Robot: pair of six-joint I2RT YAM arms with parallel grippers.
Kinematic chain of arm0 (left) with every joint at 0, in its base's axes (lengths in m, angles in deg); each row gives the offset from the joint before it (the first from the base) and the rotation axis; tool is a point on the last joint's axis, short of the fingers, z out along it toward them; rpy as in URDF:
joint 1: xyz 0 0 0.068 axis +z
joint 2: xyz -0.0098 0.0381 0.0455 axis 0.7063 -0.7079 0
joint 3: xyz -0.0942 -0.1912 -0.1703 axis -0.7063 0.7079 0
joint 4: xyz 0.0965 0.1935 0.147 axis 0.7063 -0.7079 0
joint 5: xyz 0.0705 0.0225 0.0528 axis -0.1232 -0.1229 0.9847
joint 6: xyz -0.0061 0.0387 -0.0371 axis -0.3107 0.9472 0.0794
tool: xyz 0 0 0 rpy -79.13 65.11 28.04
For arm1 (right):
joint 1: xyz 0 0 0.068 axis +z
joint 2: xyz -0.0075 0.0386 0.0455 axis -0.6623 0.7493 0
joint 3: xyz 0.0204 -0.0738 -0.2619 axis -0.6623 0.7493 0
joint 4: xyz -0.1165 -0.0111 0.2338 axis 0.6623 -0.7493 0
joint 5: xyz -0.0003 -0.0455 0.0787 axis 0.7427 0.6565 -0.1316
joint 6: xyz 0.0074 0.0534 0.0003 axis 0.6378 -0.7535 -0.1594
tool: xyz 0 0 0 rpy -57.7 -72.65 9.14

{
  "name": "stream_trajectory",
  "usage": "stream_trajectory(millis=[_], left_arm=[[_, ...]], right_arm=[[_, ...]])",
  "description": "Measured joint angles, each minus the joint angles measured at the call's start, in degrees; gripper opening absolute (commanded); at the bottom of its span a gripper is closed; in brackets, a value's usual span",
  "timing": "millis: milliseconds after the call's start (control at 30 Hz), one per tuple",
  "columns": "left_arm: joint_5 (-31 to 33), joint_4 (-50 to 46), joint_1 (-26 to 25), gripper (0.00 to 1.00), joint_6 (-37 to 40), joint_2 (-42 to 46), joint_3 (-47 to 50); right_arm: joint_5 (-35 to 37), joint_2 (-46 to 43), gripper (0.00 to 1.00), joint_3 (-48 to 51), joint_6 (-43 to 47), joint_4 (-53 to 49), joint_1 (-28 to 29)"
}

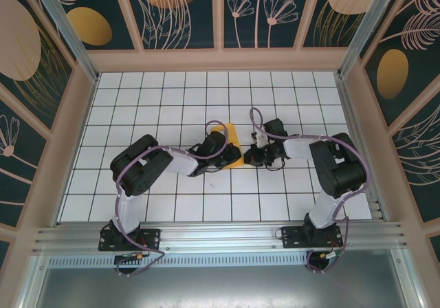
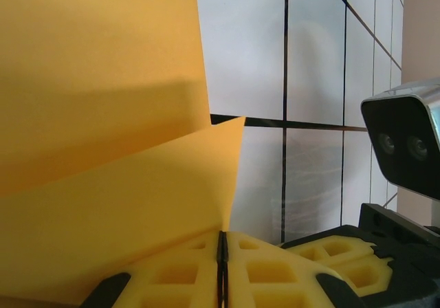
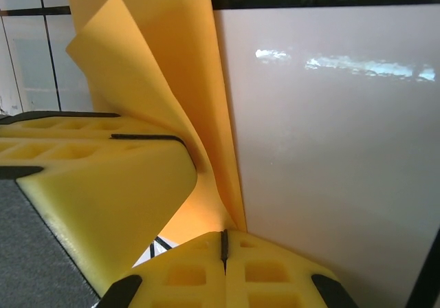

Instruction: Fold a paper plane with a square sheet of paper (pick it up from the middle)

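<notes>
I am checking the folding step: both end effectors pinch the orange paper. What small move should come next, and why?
Probably lower the right end effector to flatten the square sheet of paper: it bows upward there, while the left end effector clamps another part.

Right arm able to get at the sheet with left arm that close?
Likely yes: the right arm has its jaws shut on the sheet edge already, beside the left arm; nothing in between.

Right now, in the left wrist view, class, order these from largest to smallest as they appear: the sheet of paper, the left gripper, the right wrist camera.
1. sheet of paper, by far.
2. left gripper.
3. right wrist camera; both cut off by the frame edge.
</notes>
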Motion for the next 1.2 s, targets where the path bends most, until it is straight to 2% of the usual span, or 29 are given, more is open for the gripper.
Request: stream_trajectory(millis=[200,633,1200], left_arm=[[-0.07,-0.9,0.5,0.13,0.22,0.04,-0.33],[2.58,-9.86,1.14,0.17,2.34,0.22,-4.7],[4.46,-13.73,3.43,0.18,4.7,1.14,-5.4]], right_arm=[[1.18,0.04,0.0,-0.42,0.04,-0.02,0.46],[3.02,0.04,0.0,-0.94,0.02,0.07,1.22],[3.54,0.04,0.0,-1.05,0.02,0.46,1.4]])
